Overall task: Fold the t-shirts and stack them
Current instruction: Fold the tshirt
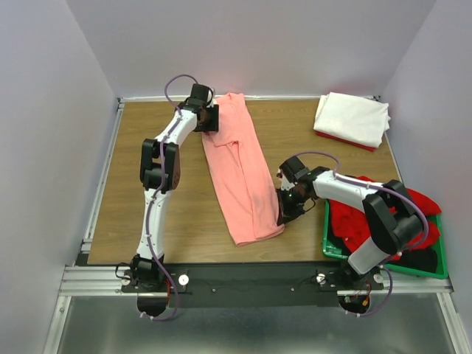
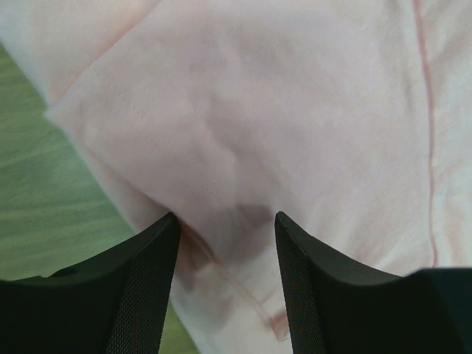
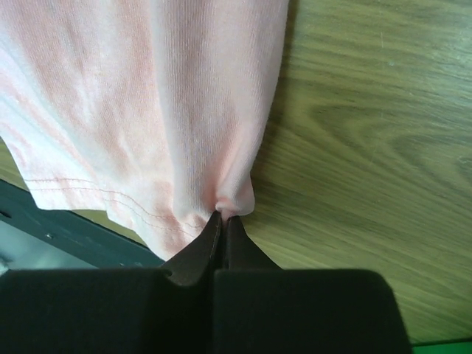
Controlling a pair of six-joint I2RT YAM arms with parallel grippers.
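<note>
A salmon-pink t-shirt [image 1: 240, 169], folded into a long strip, lies on the wooden table from the back edge toward the front. My left gripper [image 1: 213, 118] is at its far left end; in the left wrist view it [image 2: 225, 217] is open, its jaws apart over the pink cloth [image 2: 280, 110]. My right gripper [image 1: 283, 214] is at the shirt's near right corner; in the right wrist view it [image 3: 223, 215] is shut on a pinch of the pink hem [image 3: 147, 110]. A folded white shirt [image 1: 352, 118] lies on a red one [image 1: 345, 141] at the back right.
A green plastic crate [image 1: 329, 249] at the front right holds crumpled red shirts [image 1: 354, 214] and dark cloth [image 1: 422, 259], right beside my right arm. The table [image 1: 147, 124] is walled on three sides. A metal rail [image 1: 251, 276] runs along the front edge.
</note>
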